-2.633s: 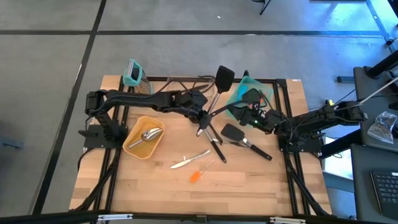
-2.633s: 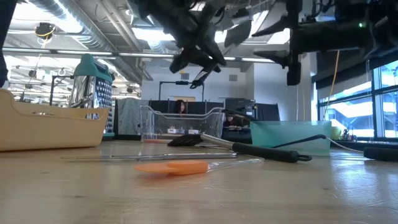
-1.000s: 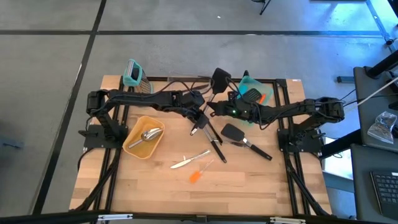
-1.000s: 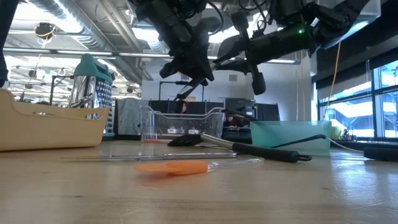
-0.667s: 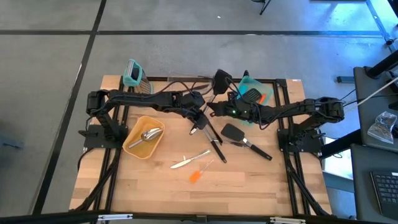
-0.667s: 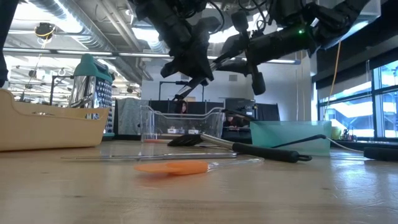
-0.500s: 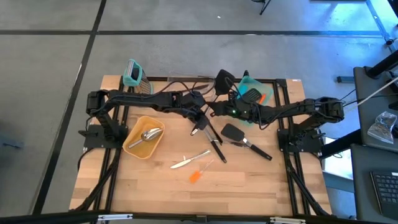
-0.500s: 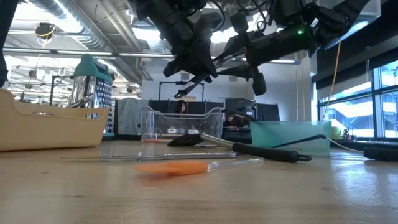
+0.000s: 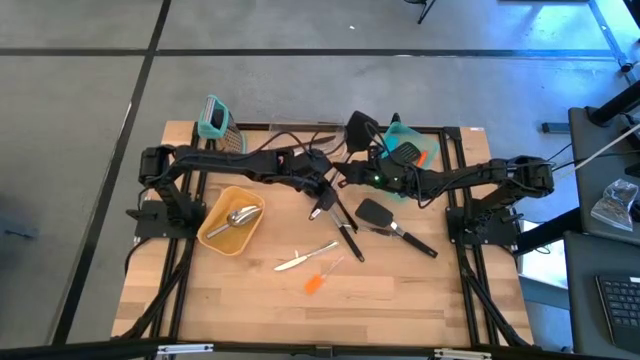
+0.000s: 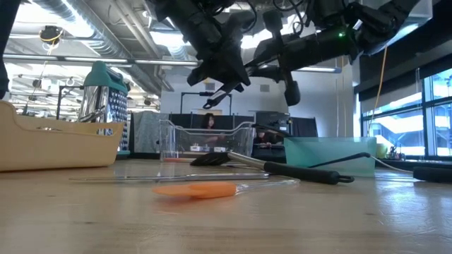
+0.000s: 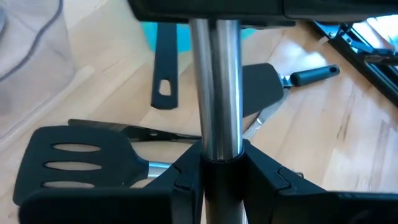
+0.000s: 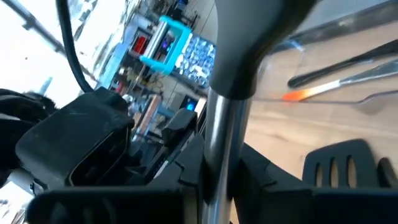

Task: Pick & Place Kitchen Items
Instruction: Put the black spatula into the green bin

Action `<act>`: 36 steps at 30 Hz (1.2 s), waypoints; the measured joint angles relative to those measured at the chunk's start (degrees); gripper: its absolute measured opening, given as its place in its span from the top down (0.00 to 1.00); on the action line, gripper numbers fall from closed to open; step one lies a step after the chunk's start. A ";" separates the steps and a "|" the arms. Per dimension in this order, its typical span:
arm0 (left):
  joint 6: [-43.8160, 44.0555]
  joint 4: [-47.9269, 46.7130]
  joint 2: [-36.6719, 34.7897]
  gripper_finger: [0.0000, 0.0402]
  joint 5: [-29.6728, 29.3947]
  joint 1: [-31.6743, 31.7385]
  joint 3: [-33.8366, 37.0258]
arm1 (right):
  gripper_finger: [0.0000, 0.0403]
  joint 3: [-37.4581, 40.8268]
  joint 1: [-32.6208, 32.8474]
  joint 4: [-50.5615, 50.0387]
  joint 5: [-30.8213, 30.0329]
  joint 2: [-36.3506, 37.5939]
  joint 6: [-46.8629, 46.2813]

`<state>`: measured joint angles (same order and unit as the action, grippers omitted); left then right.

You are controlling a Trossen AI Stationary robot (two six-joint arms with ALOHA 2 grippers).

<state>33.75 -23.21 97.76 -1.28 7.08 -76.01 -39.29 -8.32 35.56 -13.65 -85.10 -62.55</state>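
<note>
In the high view, you have both arms meeting over the upper middle of the surface [image 9: 400,290]. The left gripper [image 9: 325,187] and right gripper [image 9: 347,170] sit on one black turner [image 9: 357,128]; its long axis runs from the blade at upper right down-left past both grippers. The other utensils lie lower on the surface, and the teal bin [image 9: 425,150] sits just right of the blade.

In the low view, you see the turner held well above the surface, upper middle of the frame.

In the left wrist view, the left gripper [image 11: 221,165] is nearly closed, clamped on the steel shaft [image 11: 216,81].

In the right wrist view, the right gripper [image 12: 217,168] is nearly closed around the same shaft, which runs between its fingers.
</note>
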 joint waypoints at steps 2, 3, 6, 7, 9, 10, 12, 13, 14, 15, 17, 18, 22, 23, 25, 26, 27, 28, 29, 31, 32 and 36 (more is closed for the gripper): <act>-0.23 -0.31 0.00 0.83 0.06 -1.00 0.00 | 0.88 0.00 -0.24 -0.17 2.25 0.02 0.03; -0.59 -0.64 -0.03 0.82 0.80 -1.50 0.00 | 0.88 0.00 -0.40 -0.30 3.64 0.09 0.01; -6.08 -2.92 -0.52 0.69 2.59 -3.63 -0.28 | 0.88 -0.02 -1.33 -1.86 10.57 0.89 -1.70; -7.77 -4.58 -1.06 0.65 2.79 -4.33 -0.35 | 0.88 -0.02 -1.80 -2.84 12.89 1.26 -1.74; -9.18 -10.92 -2.89 0.57 2.09 -5.79 -0.07 | 0.88 0.33 -3.10 -5.67 16.98 1.92 -2.34; -9.49 -10.63 -3.37 0.54 0.82 -6.49 -0.07 | 0.88 0.31 -3.87 -6.72 18.29 2.53 -3.02; -9.52 -13.33 -4.98 0.51 -3.27 -7.88 -0.09 | 0.88 0.19 -5.26 -8.74 19.64 4.37 -3.80; -9.52 -14.26 -6.38 0.51 -5.47 -8.62 0.00 | 0.88 0.04 -5.93 -10.50 20.39 5.36 -4.02; -9.50 -14.40 -7.69 0.51 -7.64 -9.57 -0.03 | 0.88 0.13 -6.85 -12.99 21.48 6.43 -4.05; -9.51 -14.46 -9.04 0.51 -9.46 -10.74 -0.20 | 0.88 0.24 -7.63 -14.52 22.37 7.21 -4.10; -9.71 -16.37 -11.64 0.54 -13.44 -13.43 -0.09 | 0.88 0.24 -9.60 -17.12 22.97 9.33 -4.28; -9.73 -16.13 -12.76 0.55 -15.53 -14.69 -0.09 | 0.88 0.24 -10.74 -17.62 23.19 10.76 -4.81; -10.09 -16.10 -17.46 0.62 -22.56 -18.96 -0.09 | 0.88 0.20 -16.00 -18.85 28.54 16.14 -6.51; -10.06 -16.56 -18.33 0.63 -23.41 -19.90 -0.09 | 0.88 0.20 -17.59 -19.49 30.71 17.61 -7.41; -9.87 -17.43 -19.76 0.66 -24.82 -21.74 -0.07 | 0.88 0.15 -20.70 -20.88 32.63 20.66 -9.31; -9.87 -17.43 -20.38 0.67 -25.79 -22.50 -0.07 | 0.88 0.15 -22.13 -22.24 32.72 22.04 -10.32; -9.84 -17.67 -21.00 0.67 -26.79 -23.14 -0.07 | 0.88 0.15 -23.58 -24.26 32.74 23.40 -10.83; -9.77 -17.95 -21.49 0.68 -27.97 -23.83 -0.07 | 0.88 0.15 -24.86 -26.02 32.78 24.44 -11.66; -9.69 -17.79 -21.83 0.69 -28.87 -24.40 -0.07 | 0.88 0.15 -26.31 -27.79 33.14 25.31 -12.28; -9.65 -17.84 -22.05 0.70 -29.82 -25.14 -0.07 | 0.88 0.15 -28.84 -32.11 34.70 26.75 -13.46; -9.63 -17.81 -22.05 0.70 -29.86 -25.35 -0.07 | 0.88 0.15 -29.81 -33.48 35.49 26.98 -13.64; -9.67 -18.17 -21.86 0.71 -29.96 -26.13 -0.07 | 0.88 0.15 -31.21 -37.66 37.26 27.04 -13.13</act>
<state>24.08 -41.39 75.89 -31.23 -19.05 -76.07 -39.13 -39.53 -2.11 23.61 -58.06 -75.68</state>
